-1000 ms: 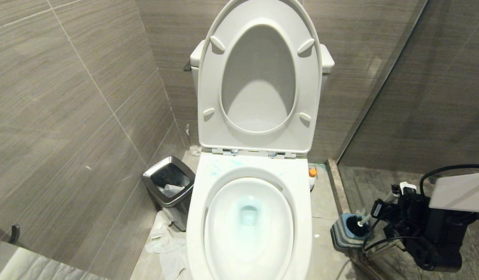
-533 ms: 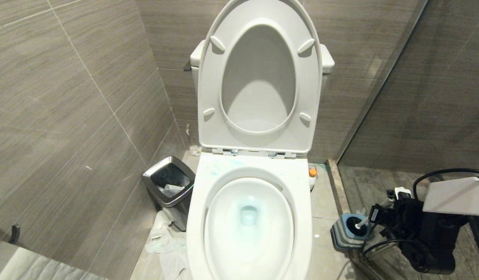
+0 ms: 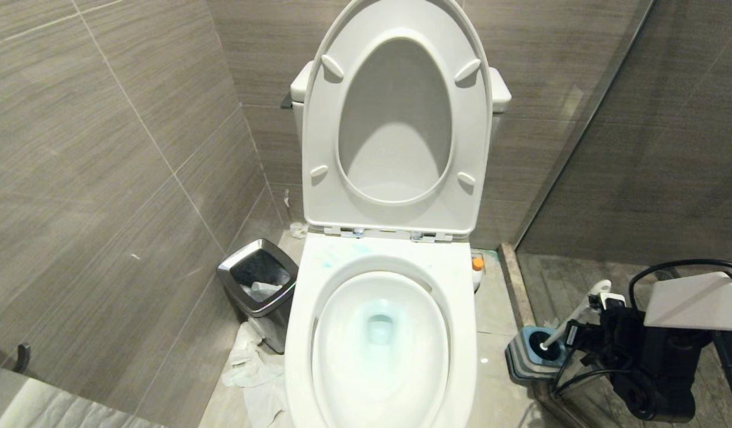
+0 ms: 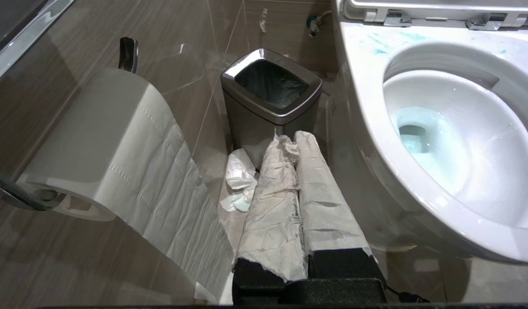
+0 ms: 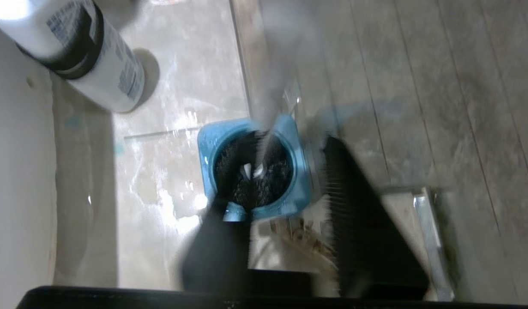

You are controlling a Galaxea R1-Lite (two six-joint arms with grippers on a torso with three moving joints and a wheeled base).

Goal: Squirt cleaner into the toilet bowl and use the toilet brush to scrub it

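The white toilet bowl (image 3: 303,321) stands in the middle with seat and lid raised, and turquoise-blue liquid lies in its basin (image 4: 411,137). The cleaner (image 3: 477,265), orange-capped, stands on the floor at the bowl's right; its whitish body (image 5: 96,64) shows in the right wrist view. The toilet brush (image 3: 571,318) sits head-down in its blue holder (image 3: 523,359), its white handle (image 5: 272,86) leaning free. My right gripper (image 5: 285,159) hovers over the holder (image 5: 298,189), open, gripping nothing. My left gripper (image 4: 291,139) is parked left of the bowl (image 4: 366,111), shut and empty, its fingers wrapped in white paper.
A steel-rimmed waste bin (image 3: 257,284) stands left of the toilet, with crumpled paper (image 3: 253,368) on the floor before it. A paper roll (image 4: 105,146) hangs on the left wall. A glass partition (image 3: 580,137) and a raised threshold (image 3: 514,279) bound the right side.
My right gripper's jaws have parted and let go of the brush handle, which now leans free from the holder. The hand has dropped slightly. Left arm unmoved.
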